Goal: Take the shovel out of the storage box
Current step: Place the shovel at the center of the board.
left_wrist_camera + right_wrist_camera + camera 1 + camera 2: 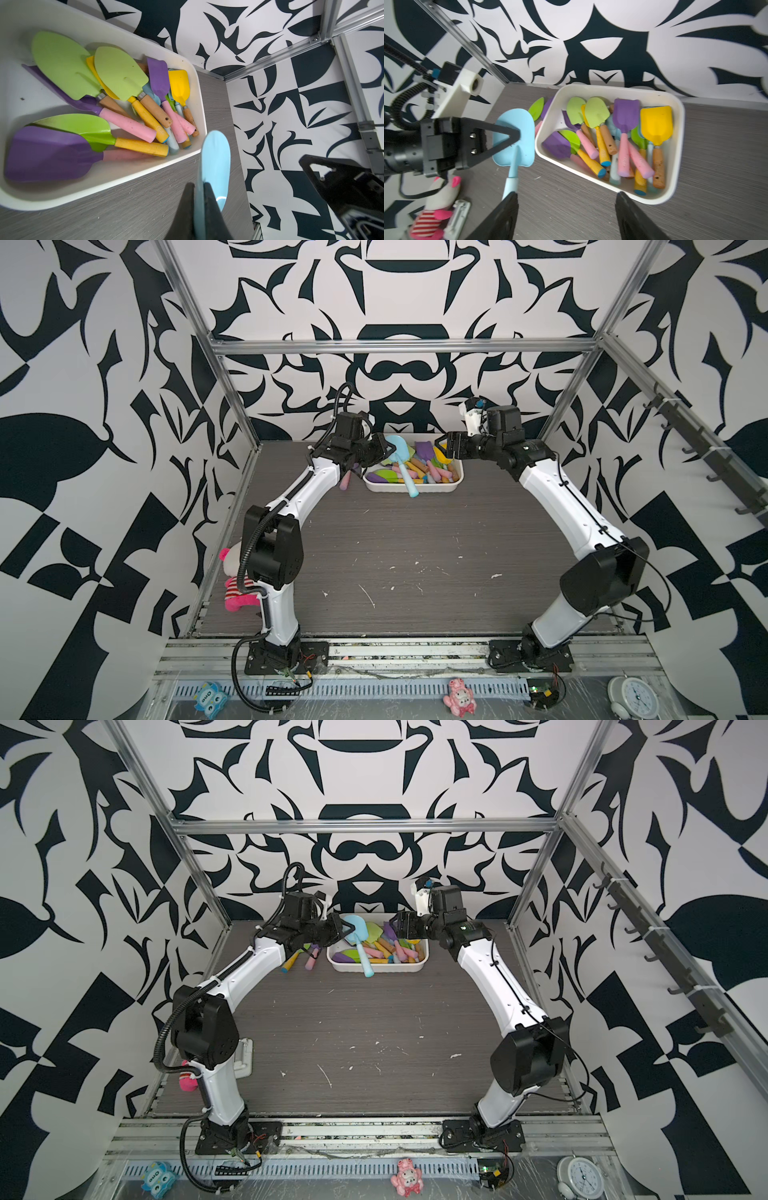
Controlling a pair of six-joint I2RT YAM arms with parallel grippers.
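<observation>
A light blue shovel (395,446) (354,928) hangs in the air at the left end of the white storage box (440,489) (399,970), its handle sloping down toward the front. My left gripper (384,450) (340,930) (199,185) is shut on the shovel's thin blade (216,162), seen edge-on between the fingers. The right wrist view shows the blade (517,128) pinched from the side, off the table. My right gripper (440,448) (392,925) (566,195) is open and holds nothing; it hovers at the box's right end. Several coloured shovels (116,72) lie in the box (679,145).
Two loose shovels (309,961) (291,963) lie on the table left of the box, under the left arm. A pink and white plush toy (235,580) (436,207) sits at the table's left edge. A clock (636,697) and small figures (457,697) stand on the front rail.
</observation>
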